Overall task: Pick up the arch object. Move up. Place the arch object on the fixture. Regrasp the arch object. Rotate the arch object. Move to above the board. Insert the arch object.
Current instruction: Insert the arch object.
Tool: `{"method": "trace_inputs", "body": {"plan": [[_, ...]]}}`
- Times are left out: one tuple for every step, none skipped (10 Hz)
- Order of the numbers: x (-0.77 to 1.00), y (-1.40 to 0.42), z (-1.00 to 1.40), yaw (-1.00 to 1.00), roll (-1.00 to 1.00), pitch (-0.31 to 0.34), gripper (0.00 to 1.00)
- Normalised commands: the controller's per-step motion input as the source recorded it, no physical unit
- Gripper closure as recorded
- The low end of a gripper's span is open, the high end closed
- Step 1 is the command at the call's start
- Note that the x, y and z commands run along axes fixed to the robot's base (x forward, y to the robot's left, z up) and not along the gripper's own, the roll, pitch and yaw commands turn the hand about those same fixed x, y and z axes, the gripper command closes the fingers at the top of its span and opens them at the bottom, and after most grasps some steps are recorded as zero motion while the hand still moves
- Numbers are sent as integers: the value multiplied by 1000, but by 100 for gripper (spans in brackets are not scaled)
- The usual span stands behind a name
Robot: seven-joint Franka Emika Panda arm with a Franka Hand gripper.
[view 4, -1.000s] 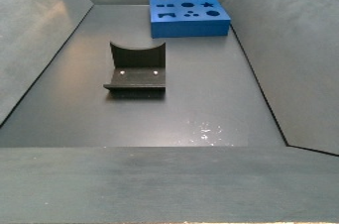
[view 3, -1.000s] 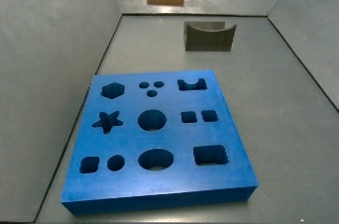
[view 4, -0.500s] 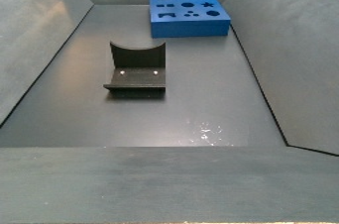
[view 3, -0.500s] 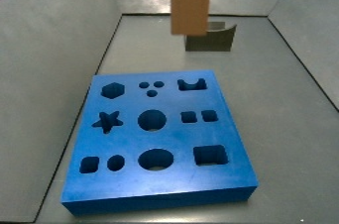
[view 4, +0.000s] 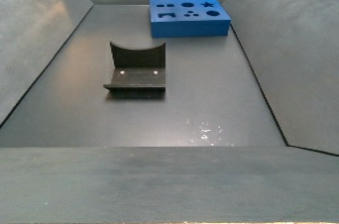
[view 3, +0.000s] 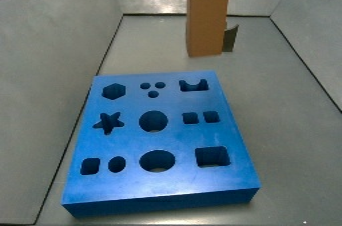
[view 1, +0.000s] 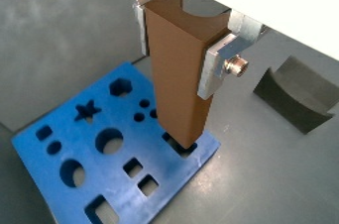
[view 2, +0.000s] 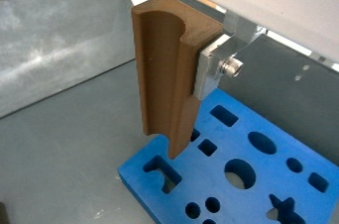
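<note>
**Arch bar hanging upright over the blue board**

Lower now than half a second ago, the arch object (view 3: 207, 12) is reaching further down in a side view, and it is now covering most of the fixture (view 3: 230, 38) behind it. The gripper (view 1: 185, 25) is clamping the bar near its upper end in both wrist views, silver fingers (view 2: 212, 64) pressing on opposite faces, groove running along the length of the wood. The bar is hanging upright, and its lower end is sitting right over the board (view 1: 79, 173) at the arch notch (view 2: 162, 171) near one edge; whether it is touching the blue surface, I cannot tell. Over in a side view the fixture (view 4: 137, 68) is standing alone on the dark floor, well apart from the board (view 4: 189, 17), and only the bar's lower end is showing there, at the top edge.
</note>
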Motion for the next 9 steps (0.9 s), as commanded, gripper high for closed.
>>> {"method": "trace_inputs", "body": {"plan": [[0, -63, -523, 100, 214, -26, 100], [0, 0, -520, 74, 183, -49, 100], [-3, 0, -537, 89, 174, -79, 100], [0, 0, -471, 77, 123, -83, 100], [0, 0, -494, 69, 129, -71, 100], [43, 0, -483, 69, 127, -54, 100], [0, -17, -506, 51, 146, -54, 100], [66, -6, -434, 37, 100, -34, 100], [143, 0, -394, 63, 66, -43, 100]]}}
